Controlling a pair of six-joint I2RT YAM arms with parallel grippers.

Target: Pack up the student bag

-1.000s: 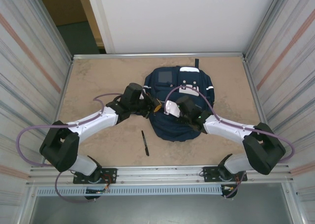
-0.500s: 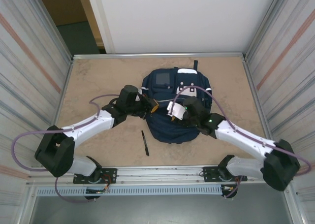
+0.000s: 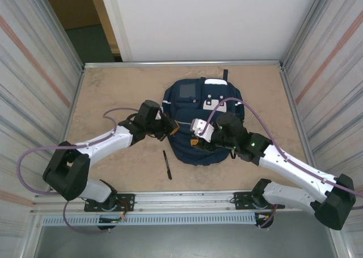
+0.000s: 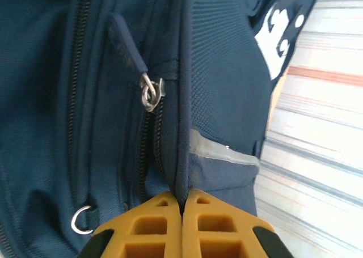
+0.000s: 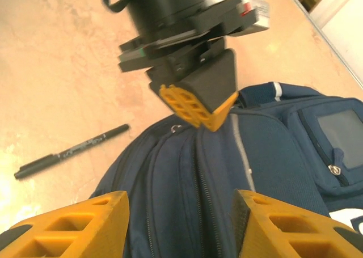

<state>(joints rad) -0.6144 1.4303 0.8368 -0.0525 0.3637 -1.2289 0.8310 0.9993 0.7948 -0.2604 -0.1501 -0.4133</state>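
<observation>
The backpack (image 3: 181, 99) lies mid-table, toward the far edge. The left gripper (image 4: 182, 211) is pressed together on a backpack seam beside the zip pull (image 4: 150, 92). The right gripper (image 5: 180, 228) hovers spread above the backpack (holding nothing). The step in hand appears to be opening the backpack; next, the right gripper likely needs to seize the zip pull. The pen (image 3: 168, 165) lies unpacked toward the near edge.

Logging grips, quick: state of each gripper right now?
Left gripper: shut on a fabric edge of the student bag.
Right gripper: open, empty, above the bag.
</observation>
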